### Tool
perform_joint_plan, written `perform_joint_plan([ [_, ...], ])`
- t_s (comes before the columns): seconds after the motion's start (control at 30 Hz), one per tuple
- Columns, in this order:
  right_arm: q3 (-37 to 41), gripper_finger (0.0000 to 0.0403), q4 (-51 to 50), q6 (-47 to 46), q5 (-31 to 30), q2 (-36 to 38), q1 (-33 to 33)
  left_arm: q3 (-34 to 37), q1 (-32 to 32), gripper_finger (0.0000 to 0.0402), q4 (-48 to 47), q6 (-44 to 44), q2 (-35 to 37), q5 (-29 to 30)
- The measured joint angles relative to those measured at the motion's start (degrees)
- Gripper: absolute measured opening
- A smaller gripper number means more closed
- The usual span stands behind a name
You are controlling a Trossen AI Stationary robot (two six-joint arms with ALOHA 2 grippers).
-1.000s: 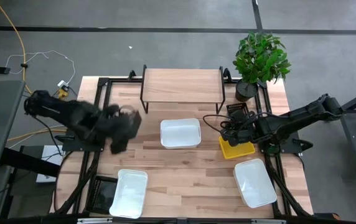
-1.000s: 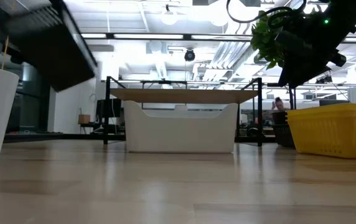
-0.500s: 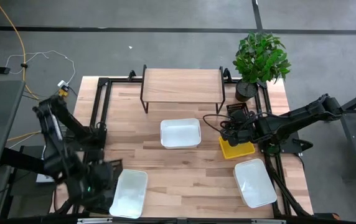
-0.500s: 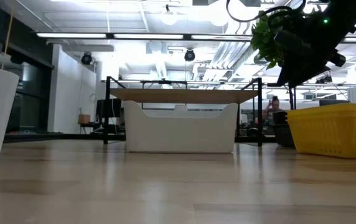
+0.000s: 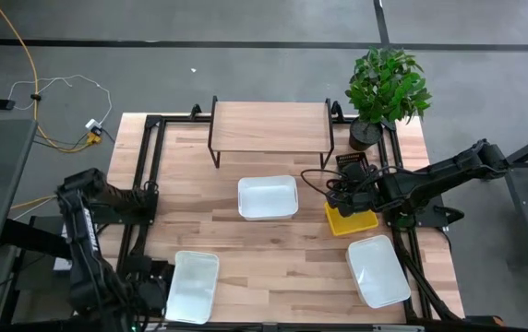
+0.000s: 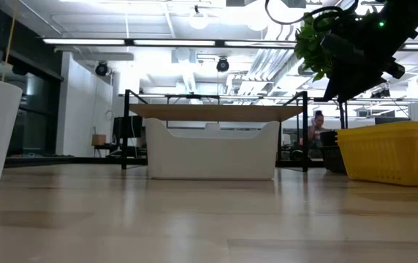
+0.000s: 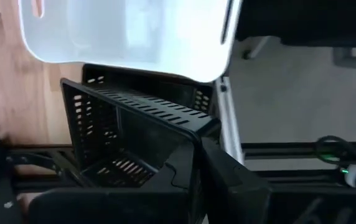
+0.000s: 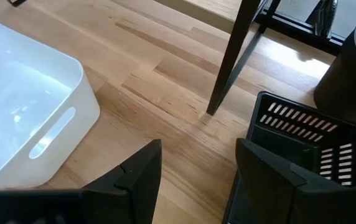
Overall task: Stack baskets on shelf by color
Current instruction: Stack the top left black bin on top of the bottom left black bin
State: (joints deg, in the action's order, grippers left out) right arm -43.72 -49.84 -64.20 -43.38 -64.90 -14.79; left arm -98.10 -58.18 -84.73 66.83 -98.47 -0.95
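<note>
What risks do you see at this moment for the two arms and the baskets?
1. The left gripper is shut on the rim of a tilted black slotted basket at the table edge, beside a white basket. It may slip or knock that white one.
2. The right gripper is open low over the table near another black basket and the shelf leg. It might bump them.

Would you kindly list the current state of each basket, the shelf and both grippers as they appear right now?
Left gripper: shut on black basket, at the table's near left corner.
Right gripper: open, empty, above the yellow basket.
Centre white basket: upright, empty, in front of the shelf.
Near-left white basket: upright, empty.
Near-right white basket: upright, empty.
Second black basket: upright, beside the shelf leg.
Shelf: top bare.
</note>
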Motion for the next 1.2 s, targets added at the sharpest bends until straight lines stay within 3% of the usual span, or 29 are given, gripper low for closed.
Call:
perform_joint_plan([
  [0.7, 0.00, 0.0193, 0.45, 0.19, 0.33, 0.00, 0.00, 9.37, 2.80, 0.0000, 4.06, -8.45, -0.99, -2.07],
  [1.2, 0.00, 0.0193, 0.44, 0.20, 0.33, 0.00, 0.00, 11.19, 7.88, 0.0000, 3.26, -16.48, -0.99, 3.66],
])
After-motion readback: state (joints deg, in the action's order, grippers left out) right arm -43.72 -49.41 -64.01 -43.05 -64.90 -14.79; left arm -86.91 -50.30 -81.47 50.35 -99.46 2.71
